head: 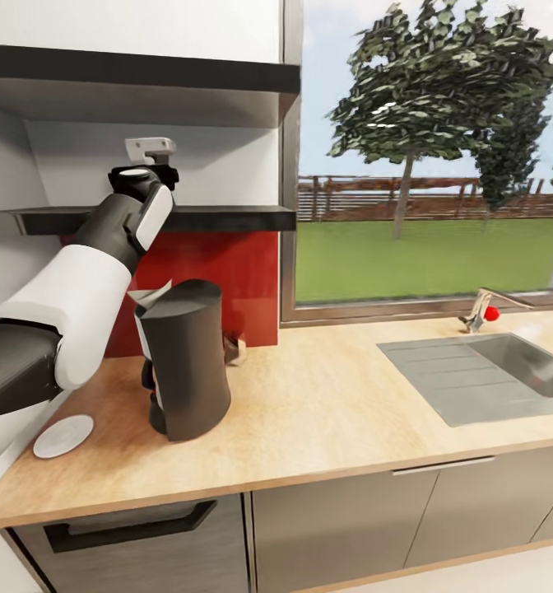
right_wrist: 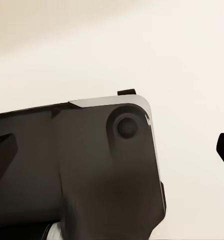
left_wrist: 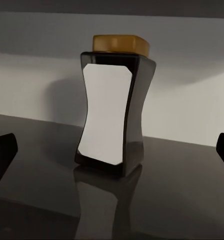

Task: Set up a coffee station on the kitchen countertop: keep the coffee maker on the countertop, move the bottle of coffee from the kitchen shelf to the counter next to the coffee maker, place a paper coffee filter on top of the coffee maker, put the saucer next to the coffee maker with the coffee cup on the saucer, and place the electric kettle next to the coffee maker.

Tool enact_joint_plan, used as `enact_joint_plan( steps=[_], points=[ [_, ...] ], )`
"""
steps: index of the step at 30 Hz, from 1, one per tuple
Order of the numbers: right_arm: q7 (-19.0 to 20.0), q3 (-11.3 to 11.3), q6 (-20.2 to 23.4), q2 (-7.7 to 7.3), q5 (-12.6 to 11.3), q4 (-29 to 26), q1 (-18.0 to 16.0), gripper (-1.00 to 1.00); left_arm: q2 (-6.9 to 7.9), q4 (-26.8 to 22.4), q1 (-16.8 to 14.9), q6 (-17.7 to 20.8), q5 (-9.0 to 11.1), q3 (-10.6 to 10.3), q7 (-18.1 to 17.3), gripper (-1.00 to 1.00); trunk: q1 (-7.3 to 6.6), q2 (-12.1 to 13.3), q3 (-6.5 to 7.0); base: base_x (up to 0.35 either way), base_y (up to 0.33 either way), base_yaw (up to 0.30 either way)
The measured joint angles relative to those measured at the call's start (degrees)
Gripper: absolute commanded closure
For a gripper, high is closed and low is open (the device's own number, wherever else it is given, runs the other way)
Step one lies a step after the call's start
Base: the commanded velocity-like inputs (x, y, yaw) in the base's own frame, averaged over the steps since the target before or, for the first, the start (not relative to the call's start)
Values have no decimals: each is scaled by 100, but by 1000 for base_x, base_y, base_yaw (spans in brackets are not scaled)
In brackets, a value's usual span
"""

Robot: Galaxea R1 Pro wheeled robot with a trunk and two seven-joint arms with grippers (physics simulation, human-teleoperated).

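The bottle of coffee (left_wrist: 112, 115), dark glass with a white label and a yellow lid, stands upright on the dark kitchen shelf (left_wrist: 182, 190). My left gripper (left_wrist: 112, 152) is open and faces the bottle from a short distance, with a fingertip at either side. In the head view my left arm (head: 132, 214) reaches up to the shelf (head: 227, 218). The dark coffee maker (head: 186, 362) stands on the countertop (head: 326, 412) with a paper filter (head: 149, 295) at its top. A white saucer (head: 62, 435) lies to its left. My right gripper (right_wrist: 112, 150) is open before a dark robot part.
A small brownish object (head: 234, 350) sits behind the coffee maker against the red backsplash. A steel sink (head: 490, 375) and a faucet (head: 478, 311) with a red knob take up the counter's right side. A window fills the wall above them.
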Motion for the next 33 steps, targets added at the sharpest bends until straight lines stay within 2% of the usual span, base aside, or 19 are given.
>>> enact_joint_plan(
  steps=[4,14,23,33],
  points=[
    [-1,1,0,0,-1,0,0,-100,3,-24,-3,9,-3,-5,-1,-100,1,-1,0,66,12,0],
    [1,2,-5,0,-3,0,0,-100,-2,-44,-21,26,4,-9,-9,-100,-1,-1,0,284,81,0],
    [-1,1,-4,0,-1,0,0,-100,-1,-50,-26,27,-1,-21,-8,-100,1,0,0,49,26,0],
    [-4,2,-4,-6,3,62,0,-100,38,-50,-26,27,-2,-16,-9,-100,0,0,0,175,91,0]
  ],
)
